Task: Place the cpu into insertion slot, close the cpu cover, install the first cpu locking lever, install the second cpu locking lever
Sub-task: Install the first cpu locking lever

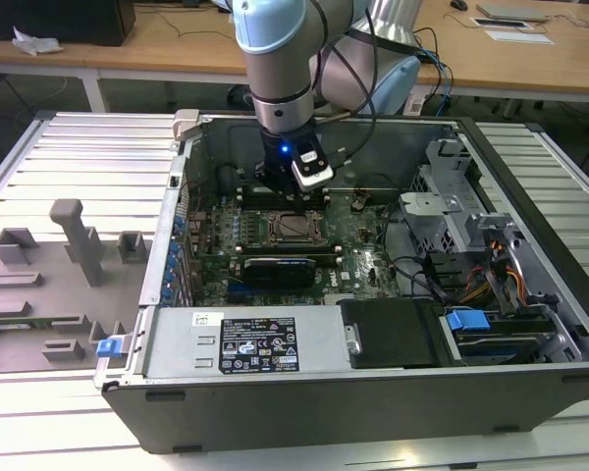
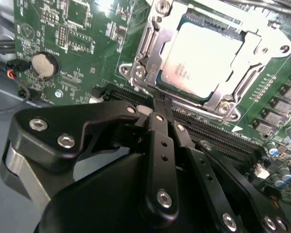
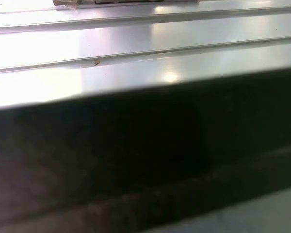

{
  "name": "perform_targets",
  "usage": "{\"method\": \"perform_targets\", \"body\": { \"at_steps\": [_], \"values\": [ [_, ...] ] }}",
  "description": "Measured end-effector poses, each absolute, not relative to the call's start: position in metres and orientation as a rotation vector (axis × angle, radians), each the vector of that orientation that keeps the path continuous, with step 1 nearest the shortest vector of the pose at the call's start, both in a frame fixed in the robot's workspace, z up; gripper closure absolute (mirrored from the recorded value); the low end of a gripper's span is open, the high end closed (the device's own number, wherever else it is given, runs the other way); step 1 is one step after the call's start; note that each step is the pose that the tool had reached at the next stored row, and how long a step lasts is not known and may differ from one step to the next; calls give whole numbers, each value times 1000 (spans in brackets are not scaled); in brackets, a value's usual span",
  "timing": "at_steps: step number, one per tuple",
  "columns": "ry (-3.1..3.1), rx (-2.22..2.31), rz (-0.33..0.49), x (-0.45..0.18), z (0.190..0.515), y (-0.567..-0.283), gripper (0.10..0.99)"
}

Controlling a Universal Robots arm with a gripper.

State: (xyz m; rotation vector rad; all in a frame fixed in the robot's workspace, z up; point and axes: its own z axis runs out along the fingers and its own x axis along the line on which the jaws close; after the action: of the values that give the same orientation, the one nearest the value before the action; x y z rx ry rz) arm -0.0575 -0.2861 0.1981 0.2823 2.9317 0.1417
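Second wrist view: silvery square cpu (image 2: 201,60) seated, framed.

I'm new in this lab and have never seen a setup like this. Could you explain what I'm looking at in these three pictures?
The exterior view shows a robot arm reaching down into an open computer case that lies on a ribbed metal table. On the table at the exterior view's left stand some grey holders. Inside the case is a green circuit board, the motherboard.

The second wrist view comes from a camera on the arm. The black linkage is the gripper, its fingers drawn together with nothing between them. Just beyond its tip sits the cpu, a silvery square chip already lying in the insertion slot, with the cpu cover folded down around it. Beside the slot run long black memory slots.

The first wrist view shows the ribbed table and a dark edge.
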Motion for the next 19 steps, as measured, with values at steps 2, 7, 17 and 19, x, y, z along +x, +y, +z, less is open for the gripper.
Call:
{"method": "perform_targets", "body": {
  "at_steps": [2,7,17,19],
  "values": [
    [2932,283,142,-57,198,-286,980],
    [2931,282,142,-55,198,-286,980],
    [2932,275,144,-54,199,-289,980],
    [2932,275,144,-54,199,-290,980]
  ]
}}
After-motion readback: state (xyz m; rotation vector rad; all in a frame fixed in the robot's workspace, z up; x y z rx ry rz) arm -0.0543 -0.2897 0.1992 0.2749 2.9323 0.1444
